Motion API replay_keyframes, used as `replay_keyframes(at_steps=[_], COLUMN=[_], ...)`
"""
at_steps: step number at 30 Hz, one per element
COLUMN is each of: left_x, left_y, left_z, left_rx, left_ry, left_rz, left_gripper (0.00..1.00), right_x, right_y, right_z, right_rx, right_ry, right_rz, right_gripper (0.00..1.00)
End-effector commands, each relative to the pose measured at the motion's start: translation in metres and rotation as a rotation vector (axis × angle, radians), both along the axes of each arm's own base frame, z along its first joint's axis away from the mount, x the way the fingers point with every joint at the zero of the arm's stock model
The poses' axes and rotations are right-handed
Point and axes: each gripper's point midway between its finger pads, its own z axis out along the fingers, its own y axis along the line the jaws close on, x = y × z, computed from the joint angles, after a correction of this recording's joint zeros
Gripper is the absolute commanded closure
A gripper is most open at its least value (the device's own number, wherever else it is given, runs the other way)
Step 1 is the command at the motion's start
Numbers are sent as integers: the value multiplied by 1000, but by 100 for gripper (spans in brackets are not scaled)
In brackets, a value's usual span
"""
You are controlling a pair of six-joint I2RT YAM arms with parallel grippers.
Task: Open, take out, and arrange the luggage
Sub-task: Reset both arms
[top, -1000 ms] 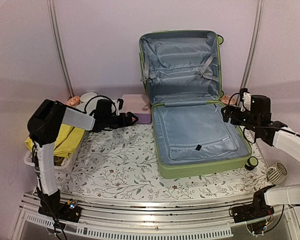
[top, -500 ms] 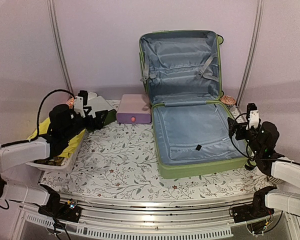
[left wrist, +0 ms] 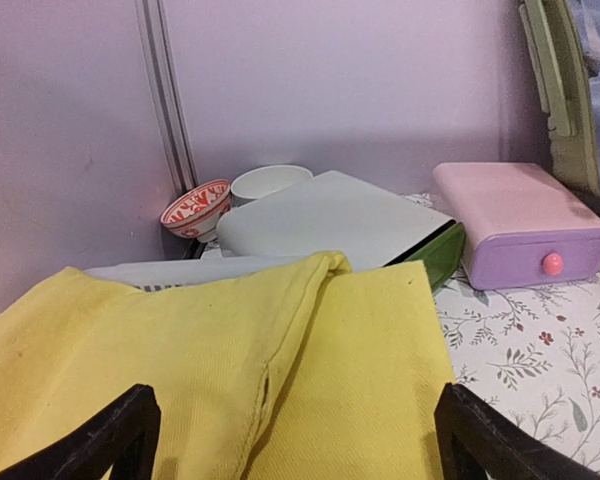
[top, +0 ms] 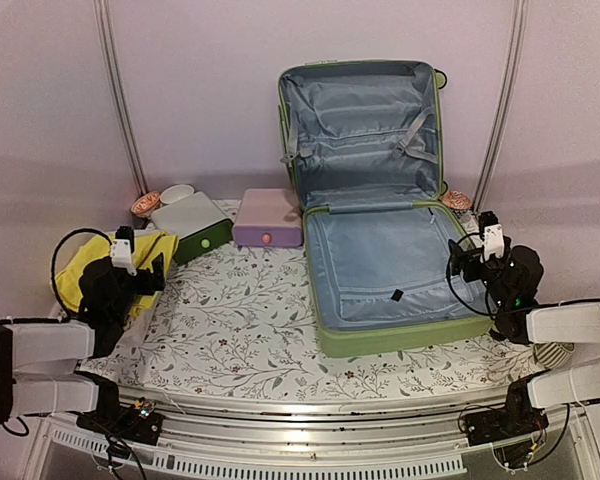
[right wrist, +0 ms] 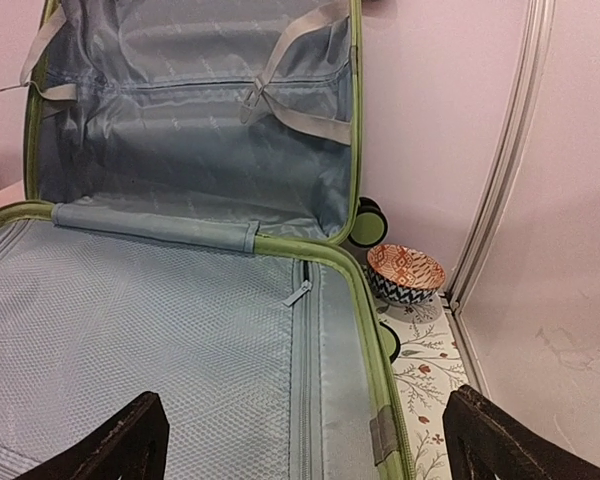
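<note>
Pulling back since a second ago: drawing the left gripper (left wrist: pixel 300 440) away from the middle of the table and up toward the near left corner, and sinking the right gripper (right wrist: pixel 315 440) from above the suitcase rim to a low spot by its right wall. Keeping both pairs of jaws spread wide, pinching nothing. Hovering on the left over a yellow cloth (left wrist: pixel 230 380) draping a white slatted basket (left wrist: pixel 145 272). Looking past it at a white-and-green box (left wrist: pixel 330 215), at a red-patterned bowl (left wrist: pixel 195 207) and a white bowl (left wrist: pixel 270 182) sitting in the back corner, and at a pink drawer box (left wrist: pixel 520 225) with a round knob, standing just beside the suitcase. Pointing on the right into the luggage (top: pixel 380 260), lying wide open at the centre-right of the floral tablecloth (top: pixel 240 330), with the base resting flat and the lid standing upright against the back wall. Showing a light-green shell rim, grey-blue lining, a mesh panel with a zipper pull (right wrist: pixel 298 293) covering the base, and grey straps (right wrist: pixel 290 115) hanging loose across the lid. Showing also a black wheel (right wrist: pixel 365 220) at the hinge corner, with a small patterned bowl (right wrist: pixel 405 270) sitting just beside it near the wall.
</note>
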Motion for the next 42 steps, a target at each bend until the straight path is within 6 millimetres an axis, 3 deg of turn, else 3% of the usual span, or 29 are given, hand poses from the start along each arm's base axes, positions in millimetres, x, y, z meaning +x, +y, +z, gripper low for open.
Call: replay_keyframes(at_steps=[1,2,10,16,20,42], left_x=[9,12,44,43,45,46], left_y=[2,0,-8,3,17,18], left_z=[10,1,-4,-4,-13,-16], left_rx=[-24,-14,94,69,11,6], left_ry=[-97,-77,-75,-112,-119,-100], left_rz=[-24,-34,-74,-45,-49,-43], left_gripper=[2,2,2,2,2,2], right_x=[3,5,10,11,16,17], right_y=[-2,-5,-32,-35,-47,-53], right_z=[0,-3,-28,-39,-40,-40], right_rx=[-7,-8,56,87,112,139], right_ry=[-50,-49,-50,-35,-25,-23], right_rz=[1,-8,-54,-24,-84,-116], right_gripper=[2,2,2,7,3,1])
